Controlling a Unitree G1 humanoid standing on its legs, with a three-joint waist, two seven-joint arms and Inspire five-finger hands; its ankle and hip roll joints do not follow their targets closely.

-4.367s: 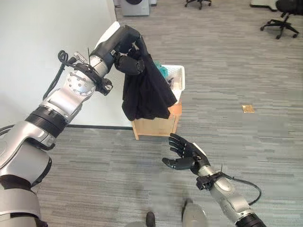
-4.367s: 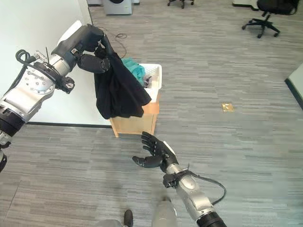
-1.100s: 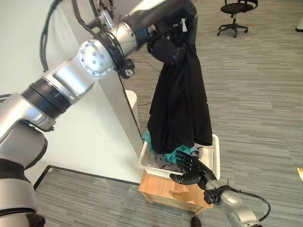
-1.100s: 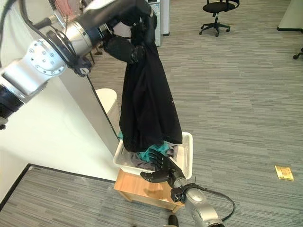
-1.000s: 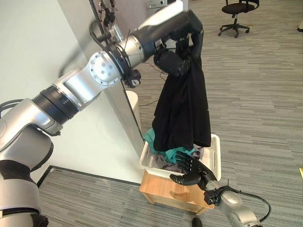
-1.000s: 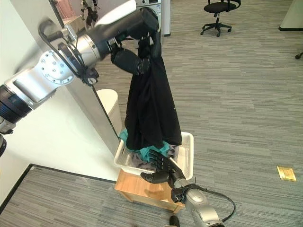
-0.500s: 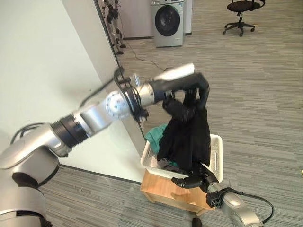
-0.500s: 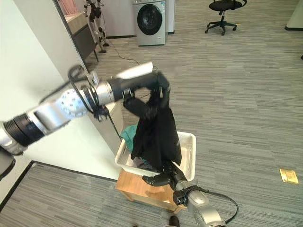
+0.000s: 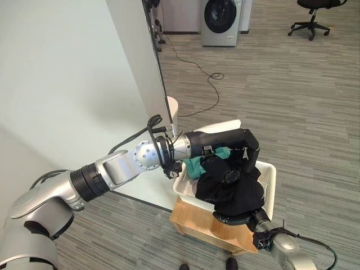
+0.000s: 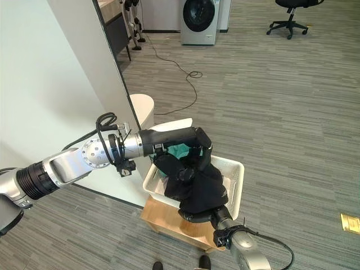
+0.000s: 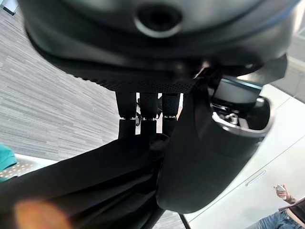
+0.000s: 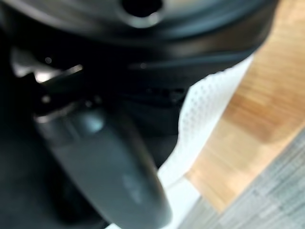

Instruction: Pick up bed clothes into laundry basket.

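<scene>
Left hand (image 9: 225,169) reaches over the white laundry basket (image 9: 269,179), fingers curled round the black garment (image 9: 233,194). Left wrist view confirms it: black cloth bunched under the fingers (image 11: 143,112), detail the head views lack.

Right hand (image 10: 216,214) at the basket's near rim, under the garment's lower fold; fingers hidden by cloth, state cannot be told. Right wrist view adds the perforated white basket wall (image 12: 209,102) against the wooden stand (image 12: 248,105), seen very close.

Garment lies heaped in the basket, partly draped over the near edge. One teal cloth (image 9: 197,165) beside it, inside the basket.

Count: one basket, one wooden stand (image 9: 197,222), one black garment, one teal cloth. Head views also show one washing machine (image 9: 220,19) and one office chair (image 9: 312,17), far back.
</scene>
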